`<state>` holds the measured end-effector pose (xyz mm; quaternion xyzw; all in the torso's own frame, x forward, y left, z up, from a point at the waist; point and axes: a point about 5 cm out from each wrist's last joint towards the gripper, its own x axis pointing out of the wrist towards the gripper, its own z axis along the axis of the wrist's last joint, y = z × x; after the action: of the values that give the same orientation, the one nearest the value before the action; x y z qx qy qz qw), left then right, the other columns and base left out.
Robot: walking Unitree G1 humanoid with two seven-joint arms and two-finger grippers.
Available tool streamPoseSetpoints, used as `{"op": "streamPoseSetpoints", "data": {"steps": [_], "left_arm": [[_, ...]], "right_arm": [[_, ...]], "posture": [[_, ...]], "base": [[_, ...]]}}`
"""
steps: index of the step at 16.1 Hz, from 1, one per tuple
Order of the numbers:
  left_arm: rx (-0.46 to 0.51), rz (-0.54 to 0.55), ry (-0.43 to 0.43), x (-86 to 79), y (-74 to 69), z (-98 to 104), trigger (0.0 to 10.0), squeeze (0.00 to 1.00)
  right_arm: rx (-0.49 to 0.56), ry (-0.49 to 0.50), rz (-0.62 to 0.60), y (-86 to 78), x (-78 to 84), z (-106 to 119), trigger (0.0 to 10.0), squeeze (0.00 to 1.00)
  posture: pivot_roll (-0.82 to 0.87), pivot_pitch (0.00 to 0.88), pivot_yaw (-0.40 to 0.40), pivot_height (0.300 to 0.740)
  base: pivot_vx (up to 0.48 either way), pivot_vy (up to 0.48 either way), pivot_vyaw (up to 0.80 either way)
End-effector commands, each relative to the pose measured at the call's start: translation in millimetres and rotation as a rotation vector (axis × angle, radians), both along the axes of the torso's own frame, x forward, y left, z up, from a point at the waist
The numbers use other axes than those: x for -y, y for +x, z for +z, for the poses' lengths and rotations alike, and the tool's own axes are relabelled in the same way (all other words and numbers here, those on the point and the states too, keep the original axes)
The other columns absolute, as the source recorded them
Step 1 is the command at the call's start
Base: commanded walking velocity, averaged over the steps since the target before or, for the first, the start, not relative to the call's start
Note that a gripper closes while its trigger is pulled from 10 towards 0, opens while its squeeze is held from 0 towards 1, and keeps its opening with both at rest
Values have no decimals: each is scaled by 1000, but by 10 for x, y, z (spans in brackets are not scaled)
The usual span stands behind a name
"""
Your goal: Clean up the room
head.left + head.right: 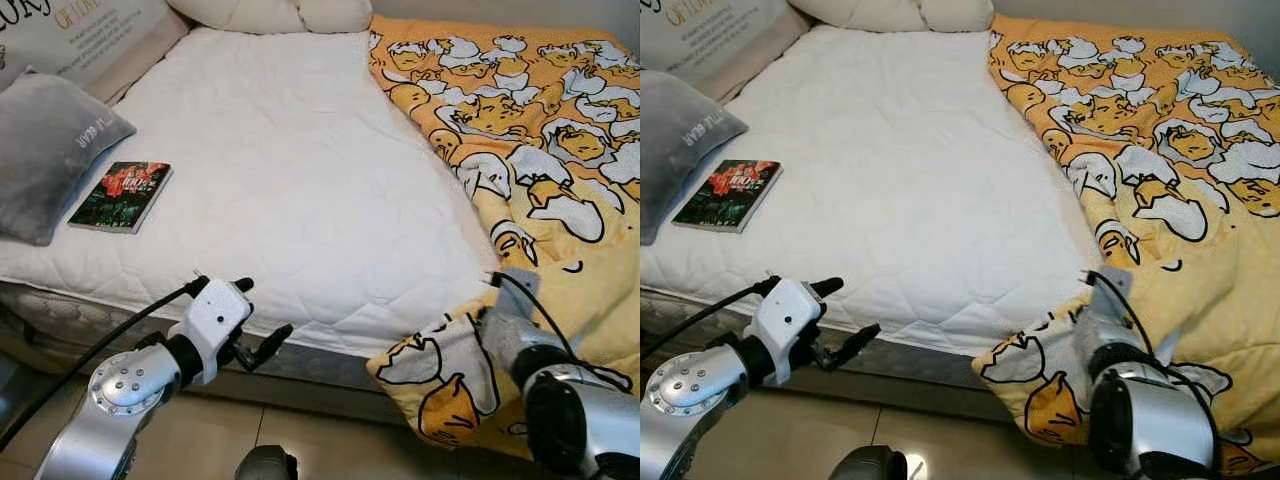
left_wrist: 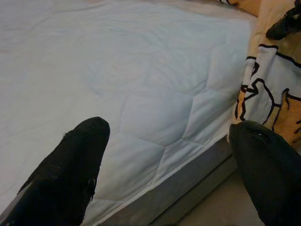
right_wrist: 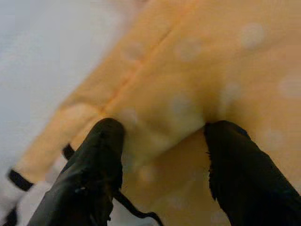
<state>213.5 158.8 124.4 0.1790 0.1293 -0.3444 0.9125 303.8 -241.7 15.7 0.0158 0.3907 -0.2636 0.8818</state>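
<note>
While the bed point(image 1: 290, 170) takes up most of the head views, its white quilted mattress cover is seen bare across the middle, and an orange-yellow blanket point(image 1: 530, 130) printed with cartoon figures is spread over the right of the frame, from the upper right down to the lower right, where it spills over the bed's near edge. At the lower left of the frame the left pincer point(image 1: 255, 320) is held just off the near edge of the mattress, over the tiled floor point(image 1: 200, 440); its two black fingers point(image 2: 70, 174) are spread well apart, with nothing between them, as the left wrist view shows. At the lower right, the right pincer point(image 3: 160, 155) is set against the hanging part of the blanket; in the right wrist view its fingers point(image 3: 94, 174) are parted on either side of a raised fold of the orange cloth, though whether the fold is actually gripped cannot be told. A book point(image 1: 122, 195) with a dark red and green cover is laid flat on the mattress at the left of the frame, just beside a grey pillow point(image 1: 45, 150) at the left edge. Two cream pillows point(image 1: 280, 14) are placed at the head of the bed, along the top of the frame.
</note>
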Motion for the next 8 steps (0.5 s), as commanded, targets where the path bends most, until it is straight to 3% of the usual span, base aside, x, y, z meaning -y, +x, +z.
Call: {"op": "streamPoseSetpoints", "data": {"steps": [1, 8], "left_arm": [[-11, -25, 3, 26, -34, 9, 10000, 0], [-23, -27, 16, -2, -44, 26, 10000, 0]], "right_arm": [[-35, -7, -11, -57, 35, -43, 0, 0], [9, 70, -20, -92, 81, -76, 0, 0]], "posture": [[428, 98, 24, 740], [439, 105, 36, 740]], "base": [[0, 0, 0], [0, 0, 0]]}}
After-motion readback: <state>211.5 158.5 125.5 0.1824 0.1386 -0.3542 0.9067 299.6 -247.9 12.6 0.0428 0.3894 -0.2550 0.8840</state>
